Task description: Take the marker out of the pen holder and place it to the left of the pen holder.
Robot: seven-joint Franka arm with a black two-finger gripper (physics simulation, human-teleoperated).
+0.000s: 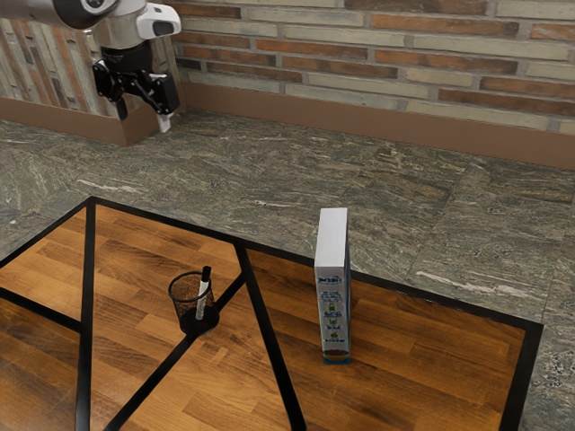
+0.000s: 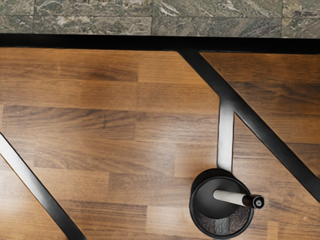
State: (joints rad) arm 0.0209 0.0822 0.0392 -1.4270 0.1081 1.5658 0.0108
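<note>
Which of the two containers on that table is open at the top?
The round black pen holder: the marker pokes out above its rim, while the tall box is closed on top.

Brick wall (image 1: 386,56), veined stone floor (image 1: 260,166), wooden table (image 1: 422,332)

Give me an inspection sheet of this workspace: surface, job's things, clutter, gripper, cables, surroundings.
Surface: brown wooden tabletop with black edging and strips.
Job's things: white marker with a black end, leaning inside the round black mesh pen holder; not yet taken out.
Clutter: tall white box with blue print, standing upright on the tabletop.
Gripper: black two-finger gripper, open, holding nothing, away from the marker.
Cables: nothing seen.
Surroundings: grey-green stone-patterned floor, multicoloured brick wall.
</note>
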